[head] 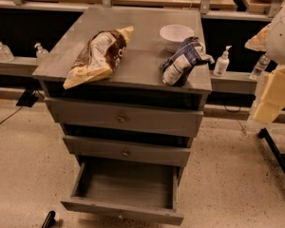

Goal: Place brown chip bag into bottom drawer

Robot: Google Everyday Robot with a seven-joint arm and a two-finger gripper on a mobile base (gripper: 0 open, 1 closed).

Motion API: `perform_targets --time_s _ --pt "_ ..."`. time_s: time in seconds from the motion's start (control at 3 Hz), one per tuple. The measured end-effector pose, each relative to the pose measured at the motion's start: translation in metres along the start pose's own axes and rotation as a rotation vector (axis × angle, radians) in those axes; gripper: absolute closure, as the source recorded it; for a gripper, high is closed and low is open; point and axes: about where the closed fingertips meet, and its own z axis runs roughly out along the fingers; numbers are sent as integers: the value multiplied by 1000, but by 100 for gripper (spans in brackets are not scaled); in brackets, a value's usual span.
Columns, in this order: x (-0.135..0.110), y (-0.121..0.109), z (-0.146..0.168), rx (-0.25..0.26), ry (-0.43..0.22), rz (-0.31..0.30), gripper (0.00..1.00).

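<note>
The brown chip bag (99, 56) lies on the left half of the grey cabinet's top (142, 56), its cream end hanging slightly over the front left edge. The bottom drawer (126, 184) is pulled open below, showing plain grey inner walls and nothing inside. My gripper (273, 96), a cream-coloured part of the arm, hangs at the right edge of the view. It is beside the cabinet, well apart from the bag and higher than the cabinet's top.
A dark blue and white bag (183, 61) and a white bowl (175, 34) sit on the cabinet's right half. Two closed drawer fronts (121, 119) lie above the open one. Sanitizer bottles (222, 61) stand on ledges behind. A black stand leg (278, 156) is at the right.
</note>
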Motion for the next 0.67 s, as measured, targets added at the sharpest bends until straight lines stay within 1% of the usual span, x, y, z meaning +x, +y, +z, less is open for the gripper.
perform_targets --time_s 0.33,0.67 --pt "0 0 0 0 0 -1 0" --pt "-20 -9 15 -35 64 -164 0"
